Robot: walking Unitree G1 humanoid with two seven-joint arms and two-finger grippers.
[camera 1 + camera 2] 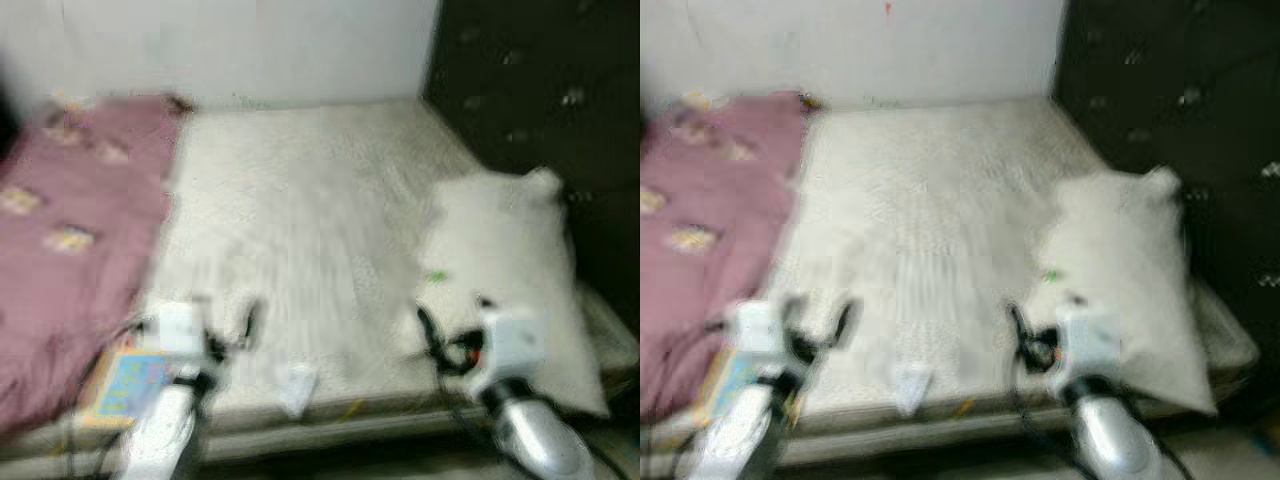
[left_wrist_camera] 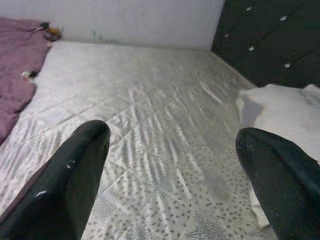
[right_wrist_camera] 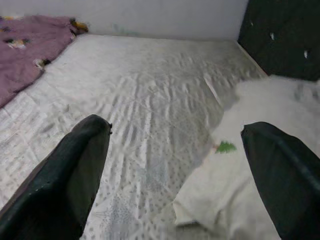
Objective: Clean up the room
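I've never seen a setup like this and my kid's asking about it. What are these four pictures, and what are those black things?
A two-armed robot faces a bed. The two wide, blurry pictures come from cameras on its head; the two closer ones come from cameras on its wrists. The black shapes are the fingers of each claw. The left claw and right claw are both open and hold nothing. On the bed lie a purple blanket, a white pillow, a colourful book and a small white object too blurred to identify.
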